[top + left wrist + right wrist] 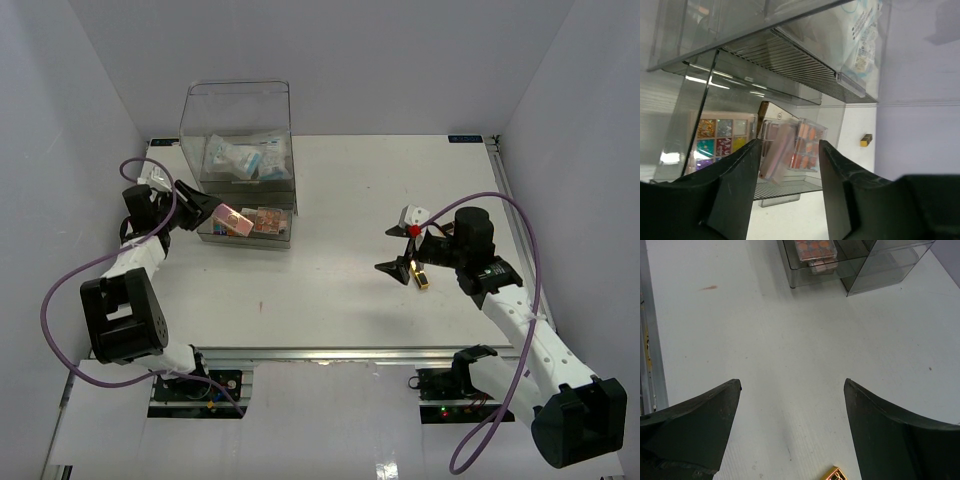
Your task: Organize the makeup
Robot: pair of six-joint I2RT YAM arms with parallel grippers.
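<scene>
My left gripper (208,212) (789,150) is open at the left end of the clear organizer's low tray (285,240). A flat pink palette (232,220) (776,152) is falling tilted into the tray just beyond my fingertips, apart from them. An orange-pink eyeshadow palette (266,220) (807,145) lies to the right of it. Blue-white packets (245,158) (865,40) sit in the upper compartment. My right gripper (385,250) (792,382) is open and empty over the table. A short gold tube (422,280) (835,474) lies on the table under its palm. The silver case is not in view.
The large clear plastic box (200,120) (890,265) stands at the back left. A colourful glitter palette (722,140) shows through its wall. Grey walls close in both sides. A metal rail (330,352) runs along the near table edge.
</scene>
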